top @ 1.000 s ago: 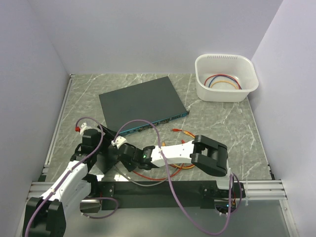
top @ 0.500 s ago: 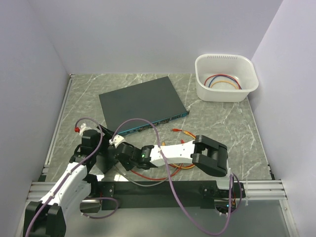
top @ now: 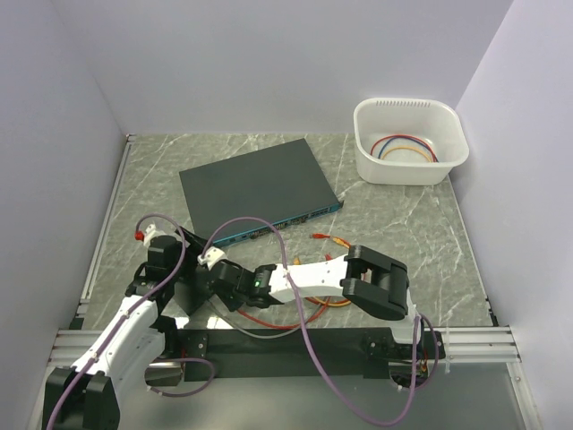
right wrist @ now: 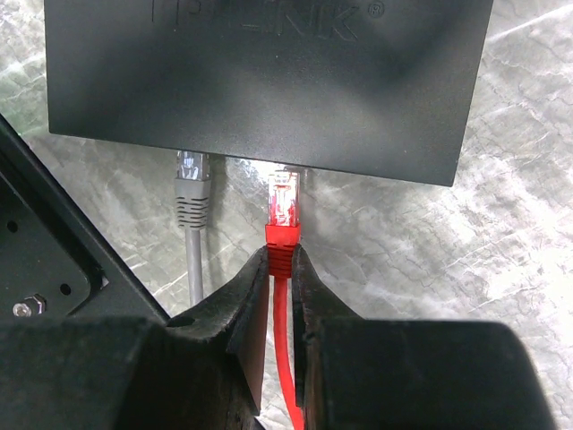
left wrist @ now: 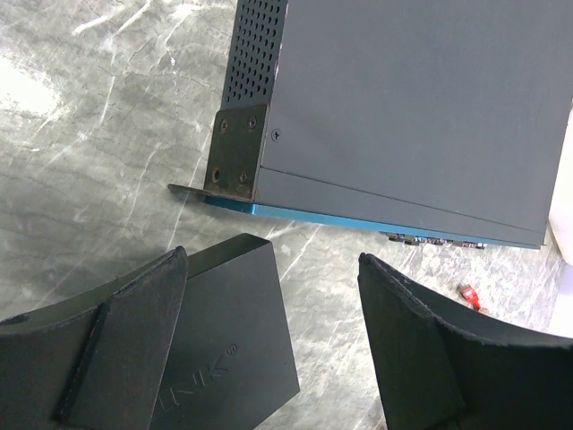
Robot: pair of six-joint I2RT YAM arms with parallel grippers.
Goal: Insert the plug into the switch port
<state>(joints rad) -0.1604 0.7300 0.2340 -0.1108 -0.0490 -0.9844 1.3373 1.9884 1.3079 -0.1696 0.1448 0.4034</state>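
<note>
The switch (top: 260, 184) is a large dark grey box with a teal-blue front edge; it also shows in the left wrist view (left wrist: 412, 98). My right gripper (right wrist: 282, 253) is shut on the red boot of the red plug (right wrist: 284, 210). The plug's clear tip touches the edge of the smaller black slab (right wrist: 269, 81), beside a grey plug (right wrist: 192, 193) seated in that slab. My left gripper (left wrist: 273, 257) is open and empty, with one finger over the slab (left wrist: 224, 340), just in front of the switch's near left corner. In the top view both grippers (top: 213, 269) meet at the front left.
A white bin (top: 410, 139) with coloured cables stands at the back right. Loose orange and red cables (top: 333, 240) lie in front of the switch. A small red cable end (left wrist: 469, 294) lies on the marble. Walls close off three sides.
My right gripper has stayed in place, with the red plug in it. The left arm has barely moved.
</note>
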